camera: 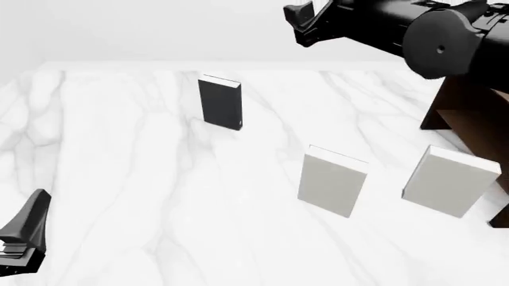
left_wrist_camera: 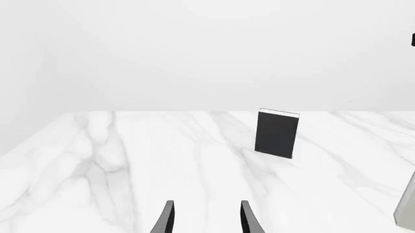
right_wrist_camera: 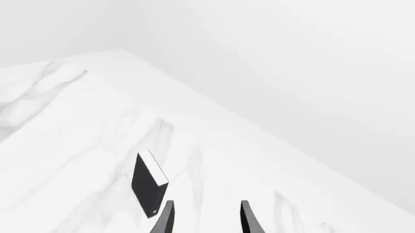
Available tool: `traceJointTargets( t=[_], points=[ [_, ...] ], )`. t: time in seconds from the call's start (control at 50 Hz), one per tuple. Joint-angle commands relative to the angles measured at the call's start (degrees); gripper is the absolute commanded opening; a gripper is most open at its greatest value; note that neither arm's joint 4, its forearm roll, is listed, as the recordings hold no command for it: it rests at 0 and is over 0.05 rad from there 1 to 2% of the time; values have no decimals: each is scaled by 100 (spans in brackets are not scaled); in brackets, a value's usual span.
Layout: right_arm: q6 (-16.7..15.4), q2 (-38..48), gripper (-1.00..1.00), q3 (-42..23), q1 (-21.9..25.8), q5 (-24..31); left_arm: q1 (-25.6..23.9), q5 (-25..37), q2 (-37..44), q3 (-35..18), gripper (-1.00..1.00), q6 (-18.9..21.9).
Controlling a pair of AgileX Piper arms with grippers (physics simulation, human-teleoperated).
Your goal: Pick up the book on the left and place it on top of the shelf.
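You have not started the real work yet: the book [camera: 220,102] stands upright on the surface [camera: 143,196], touched by nothing, and all steps are still left: the grasp, the lift, the carry and the placing on top of the shelf [camera: 477,116].

In the front view the book is at about 11 o'clock from the middle of the surface, on the far left part, with its dark cover facing you and the white page edges on top. The shelf is at about 3 o'clock, at the right edge, and only a part of its brown side is visible; I cannot see its top.

Your left gripper [left_wrist_camera: 206,218] is low and near, at about 8 o'clock, well apart from the book. Its jaws are parted, with nothing between them, and they point roughly toward the book. Your right gripper [right_wrist_camera: 206,217] is high over the far part, at about 1 o'clock; its jaws are also parted and empty, and the book shows just beside them in the right wrist view.

Two light grey books stand between the dark one and the shelf: one [camera: 332,180] at about 4 o'clock, the other [camera: 450,180] at about 3 o'clock, near the shelf. In my judgement, a low carry to the right can knock them, so you should lift the book well above them. The right arm [camera: 397,27] also hangs across this way.
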Motion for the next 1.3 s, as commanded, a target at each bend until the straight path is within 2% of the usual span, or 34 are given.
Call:
traceJointTargets(
  t=[0.02, 0.82, 1.3],
  points=[
    [216, 1407, 100, -880, 265, -170, 0, 0, 0, 0, 100, 0],
    [624, 2678, 100, -1744, 348, -434, 0, 0, 0, 0, 100, 0],
    [829, 3110, 100, -1781, 370, -695, 0, 0, 0, 0, 100, 0]
  ],
)
